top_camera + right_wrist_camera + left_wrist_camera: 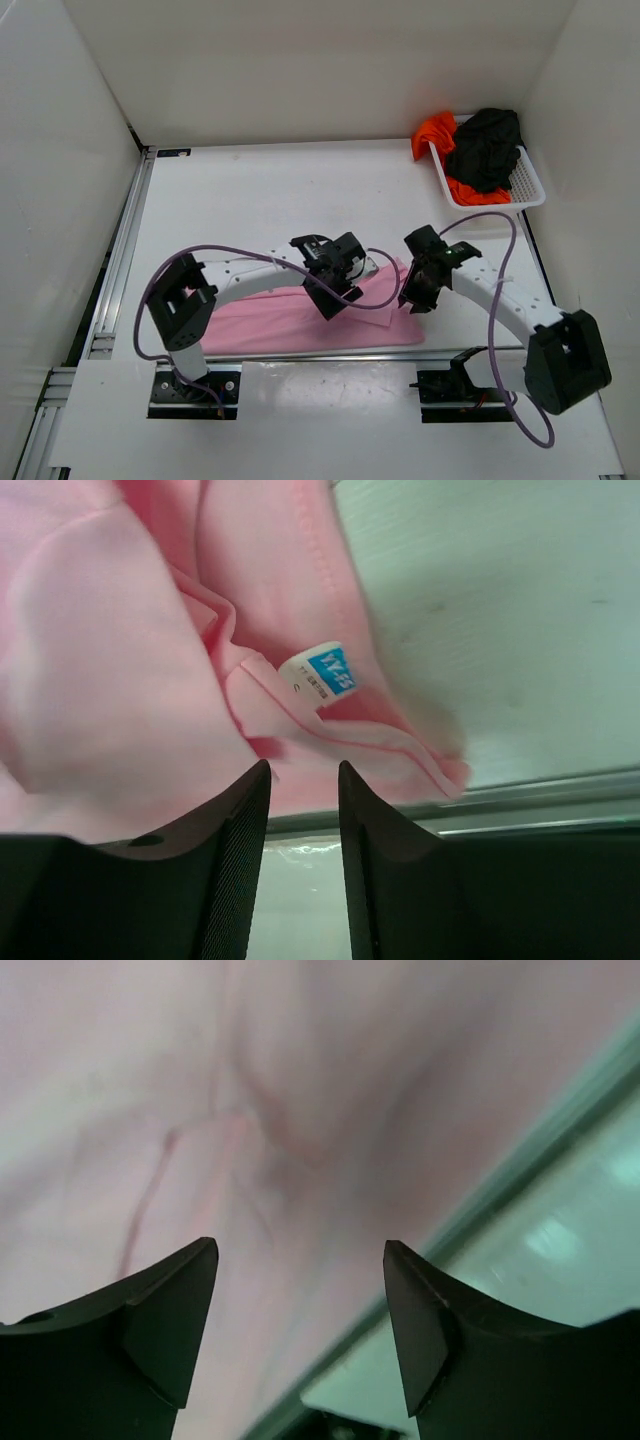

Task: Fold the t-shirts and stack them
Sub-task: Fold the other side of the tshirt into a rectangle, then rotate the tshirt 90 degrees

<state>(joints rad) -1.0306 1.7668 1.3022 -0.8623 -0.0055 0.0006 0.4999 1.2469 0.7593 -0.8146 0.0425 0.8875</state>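
Observation:
The light pink t-shirt [260, 325] lies in a long folded strip along the near edge of the table. My left gripper [332, 303] hovers over its right half, open, with only pink fabric [300, 1080] below the spread fingers [300, 1247]. At the shirt's right end my right gripper [415, 298] stands open with a narrow gap [304, 767] and nothing between the fingers. Just beyond them are the pink collar [120, 680] and its blue label [330, 670]. The black t-shirt [485, 150] and the orange-red t-shirt [435, 130] sit bunched in the basket.
A white mesh basket [535, 182] stands at the back right corner against the wall. White walls close in the table on three sides. A metal rail [125, 250] runs along the left edge, and purple cables loop around both arms.

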